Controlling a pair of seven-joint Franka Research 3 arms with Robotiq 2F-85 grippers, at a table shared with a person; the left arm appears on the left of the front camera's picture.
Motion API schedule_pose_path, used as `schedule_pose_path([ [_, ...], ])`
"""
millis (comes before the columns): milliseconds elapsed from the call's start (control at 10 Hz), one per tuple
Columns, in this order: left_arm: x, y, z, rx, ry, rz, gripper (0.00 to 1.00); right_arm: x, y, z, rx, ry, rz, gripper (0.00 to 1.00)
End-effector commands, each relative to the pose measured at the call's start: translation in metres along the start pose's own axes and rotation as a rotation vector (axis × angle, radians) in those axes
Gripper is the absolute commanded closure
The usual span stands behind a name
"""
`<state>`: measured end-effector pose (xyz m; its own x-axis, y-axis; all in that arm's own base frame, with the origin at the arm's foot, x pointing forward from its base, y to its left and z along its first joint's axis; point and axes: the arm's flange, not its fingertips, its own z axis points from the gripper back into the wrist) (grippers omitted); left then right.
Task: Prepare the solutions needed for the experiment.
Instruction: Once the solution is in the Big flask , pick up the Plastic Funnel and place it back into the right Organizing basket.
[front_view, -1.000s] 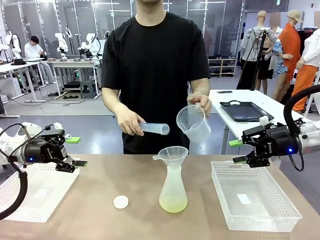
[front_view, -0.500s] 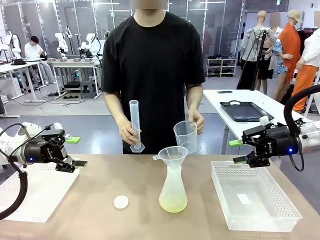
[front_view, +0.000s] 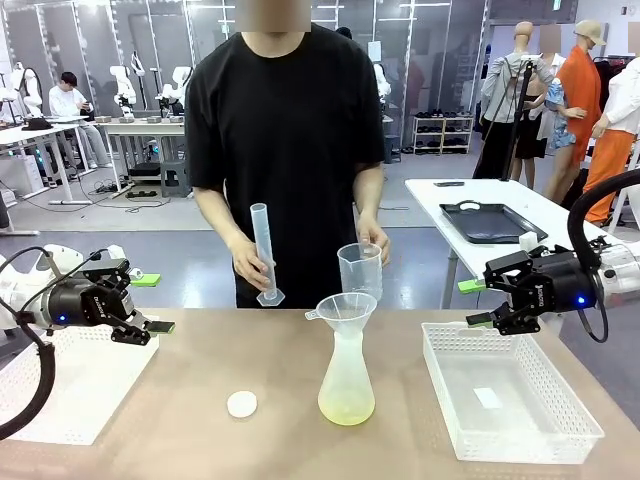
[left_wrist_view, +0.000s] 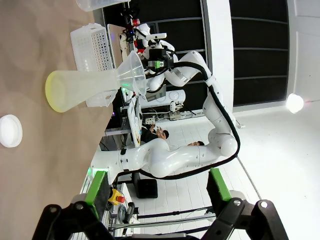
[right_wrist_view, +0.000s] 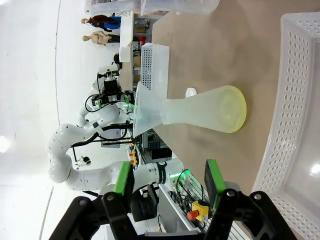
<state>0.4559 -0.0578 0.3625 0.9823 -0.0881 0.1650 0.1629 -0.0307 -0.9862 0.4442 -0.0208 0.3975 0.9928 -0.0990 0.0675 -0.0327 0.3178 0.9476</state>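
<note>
From the front, the person across the bench holds a measuring tube (front_view: 263, 252) upright in one hand (front_view: 250, 264) and a clear jug (front_view: 360, 271) in the other, both just behind the funnel (front_view: 345, 311) that sits in the flask (front_view: 346, 362). I'd say a pour is the step in hand. It would go best done slowly down the funnel's middle, with the flask left square on the bench. The left jaws stand wide and empty and the right jaws a little narrower, also empty. The pale yellow liquid (front_view: 346, 406) lies in the flask's bottom, between the two pairs and lower than both. From the left wrist, pads spread with nothing between them, the liquid (left_wrist_view: 52, 92) sits well ahead of the jaws and a white cap (left_wrist_view: 10, 131) nearer. From the right wrist, the liquid (right_wrist_view: 234, 109) is ahead of the open jaws, just beside a white basket (right_wrist_view: 292, 125).
</note>
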Motion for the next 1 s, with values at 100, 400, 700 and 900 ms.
schedule_pose_path([
  [100,0.001,-0.002,-0.001,-0.015,-0.009,-0.005,0.00,-0.002,0.001,0.002,-0.013,0.010,0.016,0.28],
  [400,0.001,-0.002,-0.001,-0.015,-0.009,-0.005,0.00,-0.002,0.001,0.002,-0.013,0.010,0.016,0.28],
  [700,0.001,-0.002,-0.001,-0.015,-0.009,-0.005,0.00,-0.007,0.019,-0.018,-0.105,-0.005,0.005,0.28],
  [900,0.001,-0.002,-0.001,-0.015,-0.009,-0.005,0.00,-0.008,0.040,-0.042,-0.216,0.000,0.012,0.28],
])
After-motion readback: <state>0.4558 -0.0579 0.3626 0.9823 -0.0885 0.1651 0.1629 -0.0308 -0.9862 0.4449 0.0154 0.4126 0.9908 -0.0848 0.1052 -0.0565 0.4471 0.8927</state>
